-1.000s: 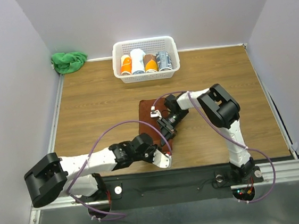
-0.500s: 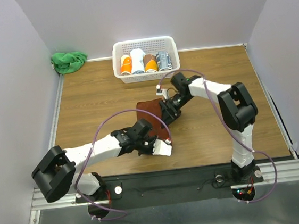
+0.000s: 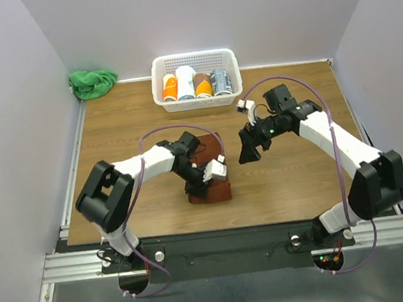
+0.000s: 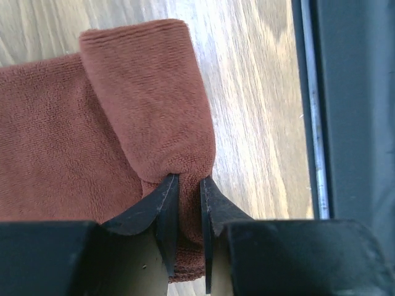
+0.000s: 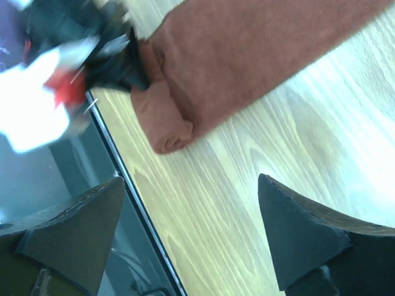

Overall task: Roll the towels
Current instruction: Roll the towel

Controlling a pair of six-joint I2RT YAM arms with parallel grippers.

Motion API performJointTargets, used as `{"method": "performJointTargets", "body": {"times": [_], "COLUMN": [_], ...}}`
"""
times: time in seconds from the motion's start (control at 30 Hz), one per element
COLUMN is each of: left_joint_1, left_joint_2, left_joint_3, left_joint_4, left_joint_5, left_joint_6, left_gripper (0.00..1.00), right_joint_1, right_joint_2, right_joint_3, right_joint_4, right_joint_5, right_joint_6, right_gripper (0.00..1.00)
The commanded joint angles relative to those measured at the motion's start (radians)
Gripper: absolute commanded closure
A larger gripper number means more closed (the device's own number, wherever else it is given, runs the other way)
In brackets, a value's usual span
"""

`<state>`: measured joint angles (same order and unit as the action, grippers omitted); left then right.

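Big change from a second ago: the right fingers point(image 3: 248, 153) have let go of the reddish-brown towel point(image 3: 217, 192) and pulled off to the right. They were pressed down on the right edge of it. Now they hang over bare bench point(image 3: 127, 130) just beside it, spread wide with nothing in them, and the right wrist view shows both tips far apart with only wood between them. The left fingers point(image 3: 199, 186) have swung round too. That whole arm used to lie along the near edge and now it comes in from the left, elbow out towards the wall. These fingers are nearly closed, pinching a fold at the towel's edge, and in the left wrist view you can see the cloth doubled over and tucked between the tips. The towel itself sits mid-bench, a bit nearer the front edge, and its near end is now folded over into a thick lump instead of lying flat. The green towel point(image 3: 93, 82) hasn't moved and is crumpled in the far left corner. The white basket point(image 3: 198, 102) of rolls at the back is right where it was.
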<state>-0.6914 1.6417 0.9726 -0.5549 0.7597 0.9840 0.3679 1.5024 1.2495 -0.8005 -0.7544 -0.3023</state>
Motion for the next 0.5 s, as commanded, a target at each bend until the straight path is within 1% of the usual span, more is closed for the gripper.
{"method": "performJointTargets", "body": {"times": [0.0,0.03,0.17,0.23,0.3,0.33,0.47], "left_joint_1": [0.072,0.108,0.167,0.179,0.193,0.196,0.216], "left_joint_2": [0.159,0.18,0.309,0.369,0.4,0.414,0.478], "left_joint_3": [0.067,0.084,0.179,0.239,0.284,0.294,0.356], "left_joint_4": [-0.253,-0.266,-0.336,-0.382,-0.399,-0.41,-0.427], "left_joint_5": [0.05,0.062,0.095,0.095,0.095,0.095,0.093], "left_joint_6": [0.073,0.074,0.099,0.113,0.113,0.113,0.104], "left_gripper": [1.0,1.0,1.0,1.0,1.0,1.0,1.0], "right_joint_1": [0.006,0.009,0.046,0.115,0.181,0.259,0.425], "right_joint_2": [-0.137,-0.163,-0.218,-0.219,-0.214,-0.209,-0.159], "right_joint_3": [-0.059,-0.079,-0.101,-0.12,-0.145,-0.151,-0.186], "right_joint_4": [0.014,0.015,0.023,0.055,0.093,0.142,0.273], "right_joint_5": [0.058,0.059,0.095,0.156,0.258,0.307,0.505], "right_joint_6": [-0.072,-0.081,-0.095,-0.095,-0.093,-0.09,-0.107], "right_gripper": [0.09,0.1,0.16,0.18,0.19,0.19,0.2]}}
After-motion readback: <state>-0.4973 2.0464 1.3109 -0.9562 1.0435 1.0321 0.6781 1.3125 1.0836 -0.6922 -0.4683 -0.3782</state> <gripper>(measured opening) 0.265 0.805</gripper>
